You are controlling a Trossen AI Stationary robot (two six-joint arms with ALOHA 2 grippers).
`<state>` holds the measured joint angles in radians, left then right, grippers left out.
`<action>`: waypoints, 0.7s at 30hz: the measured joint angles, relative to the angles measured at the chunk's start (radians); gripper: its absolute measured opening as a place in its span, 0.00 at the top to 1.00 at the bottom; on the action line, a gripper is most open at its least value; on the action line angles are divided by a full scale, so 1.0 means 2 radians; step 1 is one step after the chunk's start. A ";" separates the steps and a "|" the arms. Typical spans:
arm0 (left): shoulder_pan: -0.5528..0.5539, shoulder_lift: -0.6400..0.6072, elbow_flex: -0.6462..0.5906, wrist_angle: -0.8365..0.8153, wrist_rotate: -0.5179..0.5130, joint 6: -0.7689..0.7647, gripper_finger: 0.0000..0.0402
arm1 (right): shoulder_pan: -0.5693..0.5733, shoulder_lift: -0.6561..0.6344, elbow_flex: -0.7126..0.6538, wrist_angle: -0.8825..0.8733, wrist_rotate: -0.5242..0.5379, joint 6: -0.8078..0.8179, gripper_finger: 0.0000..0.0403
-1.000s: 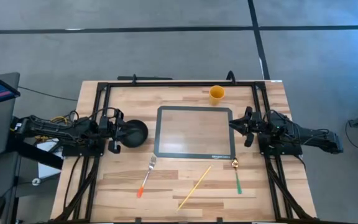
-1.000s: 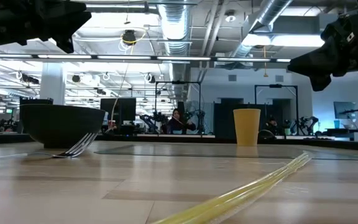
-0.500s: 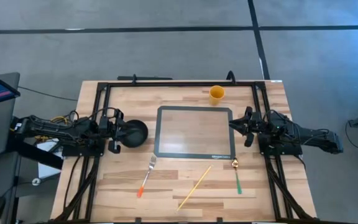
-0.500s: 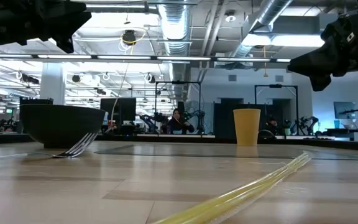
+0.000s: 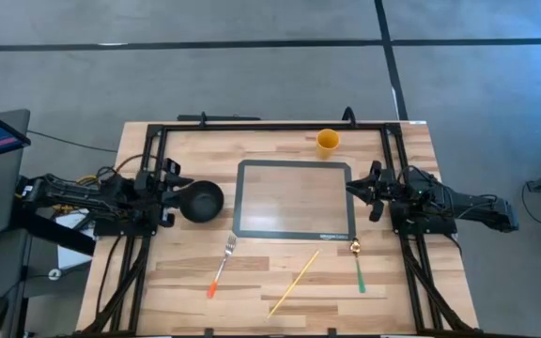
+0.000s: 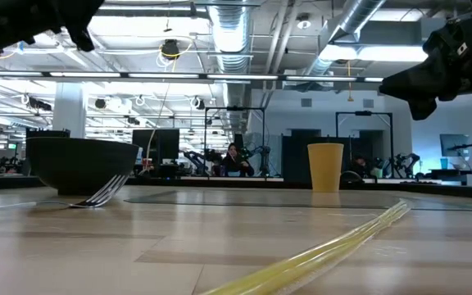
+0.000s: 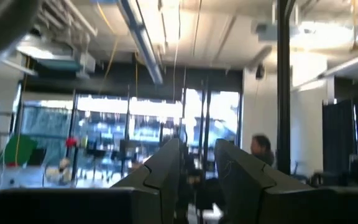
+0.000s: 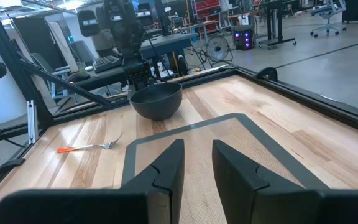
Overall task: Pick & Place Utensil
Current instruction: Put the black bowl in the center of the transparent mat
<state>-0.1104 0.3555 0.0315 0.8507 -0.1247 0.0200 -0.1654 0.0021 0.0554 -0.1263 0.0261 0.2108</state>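
Note:
An orange-handled fork (image 5: 222,265) lies flat near the table's near edge, in front of a black bowl (image 5: 202,201). A green-handled spoon (image 5: 357,265) lies by the near right corner of a grey mat (image 5: 294,200), and a long yellow stick (image 5: 295,282) rests between the two utensils. My left gripper (image 5: 175,184) hovers just left of the bowl, tipped up toward the room, its fingers (image 7: 169,165) a narrow gap apart. My right gripper (image 5: 353,188) hovers at the mat's right edge, fingers (image 8: 169,165) also narrowly apart, holding nothing.
A yellow cup (image 5: 327,142) stands upright beyond the mat's far edge. A black frame rail (image 5: 270,124) runs round the far and side edges of the table. Bare wood lies between the mat and the near edge, around the utensils.
My left gripper has risen and drawn slightly back from the bowl toward the table's left edge, tipping upward; in the low view its dark bulk still fills the upper left corner. The utensils have stayed put.

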 joint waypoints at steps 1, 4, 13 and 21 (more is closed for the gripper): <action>0.000 0.000 0.000 0.006 0.000 0.000 0.74 | 0.000 0.000 0.000 0.000 0.000 0.000 0.81; 0.000 0.000 0.000 0.010 -0.001 -0.001 0.74 | 0.000 0.000 0.000 0.000 0.000 0.000 0.81; 0.000 0.016 0.000 0.008 0.046 -0.134 0.74 | 0.000 0.000 -0.002 0.012 0.001 0.000 0.81; 0.000 0.122 0.069 -0.062 0.073 -0.149 0.74 | -0.001 0.000 -0.002 0.102 0.054 -0.029 0.81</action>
<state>-0.1105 0.5988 0.1693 0.7269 0.0216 -0.2783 -0.1669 0.0021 0.0506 0.0779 0.1344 0.1534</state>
